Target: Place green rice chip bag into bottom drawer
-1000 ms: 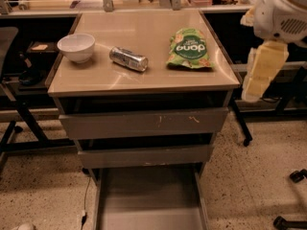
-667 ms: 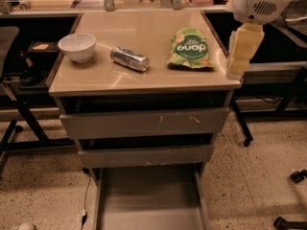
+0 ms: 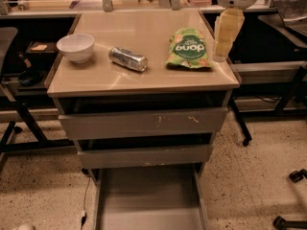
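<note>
My pincer (image 3: pixel 221 54) hangs just right of the green chip bag (image 3: pixel 188 49) on the table (image 3: pixel 144 75); spread or pressed together, I cannot tell; bottom drawer (image 3: pixel 148 206) open.

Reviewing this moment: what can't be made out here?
- Bottom drawer: front end cut off by the camera view's lower edge.
- Upper drawers: insides dark, shadowed from above.
- Silver can: label too small to read.
- Gripper, beside the green rice chip bag: arm above cut off by the top edge.
</note>
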Tool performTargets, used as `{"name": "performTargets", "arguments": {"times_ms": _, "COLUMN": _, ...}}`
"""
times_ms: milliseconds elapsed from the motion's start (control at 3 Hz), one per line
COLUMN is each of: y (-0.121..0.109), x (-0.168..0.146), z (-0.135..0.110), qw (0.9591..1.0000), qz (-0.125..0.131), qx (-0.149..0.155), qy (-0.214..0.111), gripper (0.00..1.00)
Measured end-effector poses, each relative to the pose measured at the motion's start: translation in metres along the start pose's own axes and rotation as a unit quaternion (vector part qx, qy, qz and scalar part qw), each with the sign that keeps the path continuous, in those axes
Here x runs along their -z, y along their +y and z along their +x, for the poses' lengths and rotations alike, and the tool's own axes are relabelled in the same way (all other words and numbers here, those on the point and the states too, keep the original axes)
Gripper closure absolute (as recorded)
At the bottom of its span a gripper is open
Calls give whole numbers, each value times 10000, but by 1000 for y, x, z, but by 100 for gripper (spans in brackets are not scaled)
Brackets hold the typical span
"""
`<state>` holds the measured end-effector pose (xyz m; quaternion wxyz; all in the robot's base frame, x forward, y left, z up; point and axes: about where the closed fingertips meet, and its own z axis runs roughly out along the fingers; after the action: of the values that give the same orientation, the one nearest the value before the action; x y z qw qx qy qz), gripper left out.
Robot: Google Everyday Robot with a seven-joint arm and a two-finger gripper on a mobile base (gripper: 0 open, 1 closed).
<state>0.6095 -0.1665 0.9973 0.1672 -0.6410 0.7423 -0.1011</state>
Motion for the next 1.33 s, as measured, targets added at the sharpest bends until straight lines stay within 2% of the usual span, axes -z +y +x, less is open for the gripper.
{"name": "performTargets", "arguments": {"times_ms": 333, "y": -18, "x": -22, "z": 5, "qw": 9996, "qz": 90, "qx": -245, "qy": -130, "gripper": 0}}
{"name": "performTargets", "arguments": {"times_ms": 667, "y": -50, "x": -56, "z": 20, "qw": 9974, "qz": 67, "qx": -707, "qy": -94, "gripper": 0}}
{"name": "performTargets", "arguments": {"times_ms": 1000, "y": -109, "x": -93, "z": 32, "qw": 9929, "qz": 283, "qx": -1152, "qy": -58, "gripper": 0}}
{"name": "performTargets", "arguments": {"times_ms": 1333, "y": -109, "x": -93, "z": 32, "qw": 9929, "qz": 284, "qx": -1152, "qy": -58, "gripper": 0}}
